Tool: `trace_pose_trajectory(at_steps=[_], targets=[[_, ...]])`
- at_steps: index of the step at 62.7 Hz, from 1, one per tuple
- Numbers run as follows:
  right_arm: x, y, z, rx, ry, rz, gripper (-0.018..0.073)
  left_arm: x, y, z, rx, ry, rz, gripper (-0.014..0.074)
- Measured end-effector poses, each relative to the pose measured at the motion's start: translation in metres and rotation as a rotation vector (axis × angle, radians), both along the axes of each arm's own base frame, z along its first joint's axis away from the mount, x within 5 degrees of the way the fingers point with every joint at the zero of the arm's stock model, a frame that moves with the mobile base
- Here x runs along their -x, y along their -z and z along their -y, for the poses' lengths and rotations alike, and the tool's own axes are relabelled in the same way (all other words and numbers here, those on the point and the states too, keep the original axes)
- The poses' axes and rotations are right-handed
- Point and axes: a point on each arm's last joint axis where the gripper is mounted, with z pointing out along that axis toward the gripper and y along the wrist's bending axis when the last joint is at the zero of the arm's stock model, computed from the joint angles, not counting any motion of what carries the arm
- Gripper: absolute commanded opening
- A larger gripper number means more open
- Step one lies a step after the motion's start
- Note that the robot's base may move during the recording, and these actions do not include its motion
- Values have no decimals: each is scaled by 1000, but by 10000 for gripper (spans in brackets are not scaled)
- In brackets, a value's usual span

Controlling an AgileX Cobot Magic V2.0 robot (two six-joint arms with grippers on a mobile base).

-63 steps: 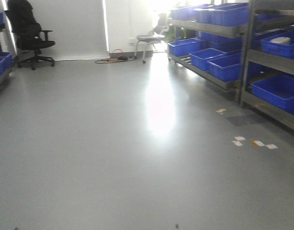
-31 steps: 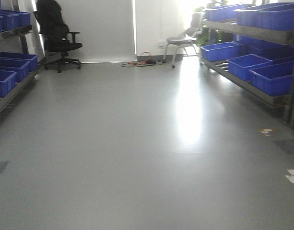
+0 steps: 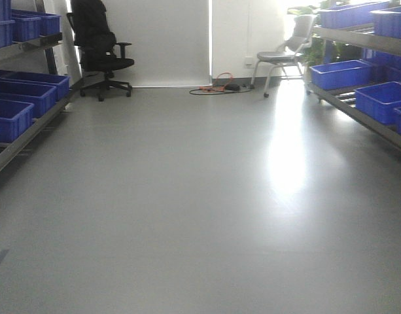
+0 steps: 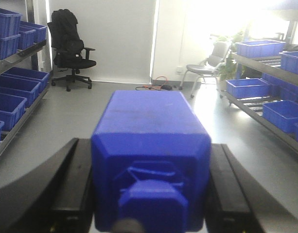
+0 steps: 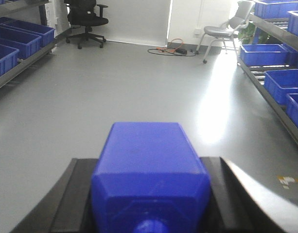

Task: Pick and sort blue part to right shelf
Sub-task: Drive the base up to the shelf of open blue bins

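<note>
Parts, two of them: a blocky matte blue plastic part [image 4: 151,121] with a round stub at its near end is pinched between the two black fingers of the left claw [image 4: 148,145], and a second blue part [image 5: 149,155] of the same shape is pinched by the right claw [image 5: 148,167]. The grey metal right shelf [image 3: 357,116] holds several blue plastic bins [image 3: 341,73] above a glossy grey floor [image 3: 187,196].

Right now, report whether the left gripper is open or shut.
The left gripper is shut on the blue part: its black fingers sit flush against both sides.
</note>
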Motion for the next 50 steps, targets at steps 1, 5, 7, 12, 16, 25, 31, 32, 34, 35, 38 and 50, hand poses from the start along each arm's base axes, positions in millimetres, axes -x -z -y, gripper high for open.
trace_pose_trajectory(at_steps=[1, 5, 7, 12, 16, 25, 31, 32, 34, 35, 38, 50], targets=[[0, 0, 0, 0, 0, 0, 393, 0, 0, 0, 0, 0, 0, 365], [0, 0, 0, 0, 0, 0, 393, 0, 0, 0, 0, 0, 0, 365], [0, 0, 0, 0, 0, 0, 393, 0, 0, 0, 0, 0, 0, 365], [0, 0, 0, 0, 0, 0, 393, 0, 0, 0, 0, 0, 0, 365], [0, 0, 0, 0, 0, 0, 393, 0, 0, 0, 0, 0, 0, 365], [0, 0, 0, 0, 0, -2, 393, 0, 0, 0, 0, 0, 0, 365], [0, 0, 0, 0, 0, -2, 393, 0, 0, 0, 0, 0, 0, 365], [0, 0, 0, 0, 0, -2, 393, 0, 0, 0, 0, 0, 0, 365], [0, 0, 0, 0, 0, -2, 393, 0, 0, 0, 0, 0, 0, 365], [0, 0, 0, 0, 0, -2, 393, 0, 0, 0, 0, 0, 0, 365], [0, 0, 0, 1, 0, -2, 393, 0, 0, 0, 0, 0, 0, 365], [0, 0, 0, 1, 0, -2, 393, 0, 0, 0, 0, 0, 0, 365]])
